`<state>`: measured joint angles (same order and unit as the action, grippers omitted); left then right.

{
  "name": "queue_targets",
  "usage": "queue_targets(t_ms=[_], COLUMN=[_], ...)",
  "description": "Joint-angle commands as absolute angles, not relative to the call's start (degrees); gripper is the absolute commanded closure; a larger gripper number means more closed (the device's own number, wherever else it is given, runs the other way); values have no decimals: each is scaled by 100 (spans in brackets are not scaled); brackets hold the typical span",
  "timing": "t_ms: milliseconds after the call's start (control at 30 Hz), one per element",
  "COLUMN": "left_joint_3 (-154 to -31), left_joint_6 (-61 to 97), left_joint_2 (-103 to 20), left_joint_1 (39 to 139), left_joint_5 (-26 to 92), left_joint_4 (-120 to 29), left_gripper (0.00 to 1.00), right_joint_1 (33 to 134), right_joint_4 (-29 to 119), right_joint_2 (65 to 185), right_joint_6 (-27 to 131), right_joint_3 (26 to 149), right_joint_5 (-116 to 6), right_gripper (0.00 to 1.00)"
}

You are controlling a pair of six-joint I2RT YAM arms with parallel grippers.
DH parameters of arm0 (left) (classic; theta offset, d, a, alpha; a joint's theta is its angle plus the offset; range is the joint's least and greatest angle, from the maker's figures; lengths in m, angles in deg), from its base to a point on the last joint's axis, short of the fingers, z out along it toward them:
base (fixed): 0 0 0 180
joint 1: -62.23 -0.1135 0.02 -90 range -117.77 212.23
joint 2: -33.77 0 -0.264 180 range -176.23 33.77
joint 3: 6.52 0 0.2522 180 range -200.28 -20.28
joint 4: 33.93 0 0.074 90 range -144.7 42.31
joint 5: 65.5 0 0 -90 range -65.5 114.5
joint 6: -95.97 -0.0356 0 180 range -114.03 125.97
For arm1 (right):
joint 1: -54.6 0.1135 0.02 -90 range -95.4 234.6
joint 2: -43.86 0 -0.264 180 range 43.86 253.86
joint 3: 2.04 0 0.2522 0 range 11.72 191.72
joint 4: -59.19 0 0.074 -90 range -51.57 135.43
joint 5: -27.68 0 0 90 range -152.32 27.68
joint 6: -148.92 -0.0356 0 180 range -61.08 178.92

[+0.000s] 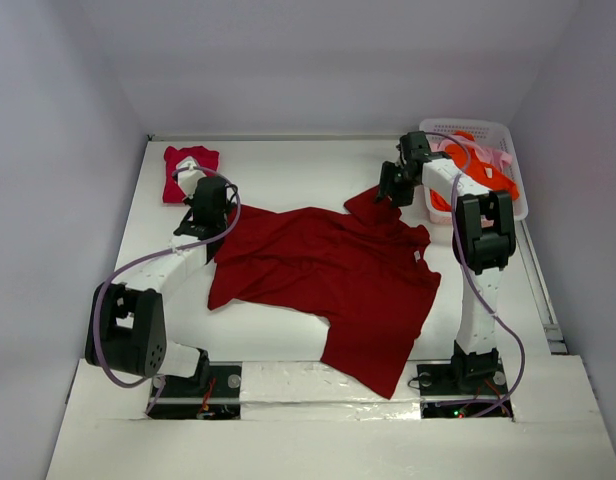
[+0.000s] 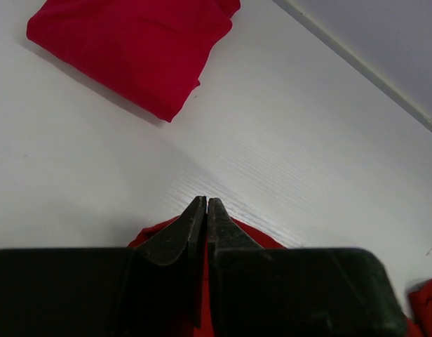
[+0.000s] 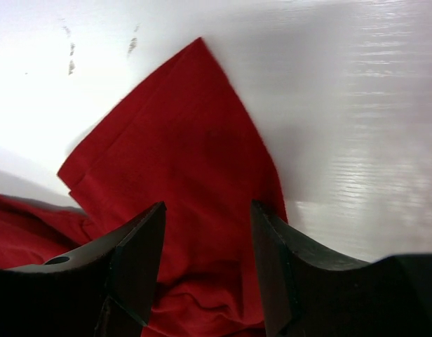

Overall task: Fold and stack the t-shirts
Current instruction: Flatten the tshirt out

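Note:
The large dark red t-shirt (image 1: 328, 275) lies spread over the middle of the table. My left gripper (image 1: 203, 218) is at its back left corner. In the left wrist view this gripper (image 2: 206, 203) is shut, with the dark red cloth (image 2: 151, 235) bunched round the fingers and showing between them. My right gripper (image 1: 393, 190) hangs over the shirt's back right sleeve (image 3: 181, 140), and in its own wrist view it (image 3: 207, 217) is open with the sleeve lying flat between the fingers. A folded crimson-pink t-shirt (image 1: 188, 172) (image 2: 132, 49) rests at the back left.
A white lattice basket (image 1: 468, 126) stands at the back right, holding an orange t-shirt (image 1: 485, 172) and a pale pink one (image 1: 466, 150). The right arm's upper link stands just in front of the basket. White walls close in the table on three sides.

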<state>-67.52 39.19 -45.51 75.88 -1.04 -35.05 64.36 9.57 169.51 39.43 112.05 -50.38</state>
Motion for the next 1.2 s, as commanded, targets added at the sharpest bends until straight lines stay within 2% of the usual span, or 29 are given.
queue_targets(t_ms=[0, 1167], left_joint_3=[-6695, -6493], left_joint_6=[3849, 3867], left_joint_2=[-4559, -4471], left_joint_1=[7550, 7444], left_joint_5=[-160, 42], left_joint_4=[-3249, -3056], left_gripper=[100, 100], right_joint_1=[6401, 6401], right_joint_4=[860, 807], right_joint_2=[16893, 16630], right_joint_6=[3923, 3773], right_joint_3=[11314, 11112], right_joint_5=[-5326, -5810], right_gripper=[43, 45])
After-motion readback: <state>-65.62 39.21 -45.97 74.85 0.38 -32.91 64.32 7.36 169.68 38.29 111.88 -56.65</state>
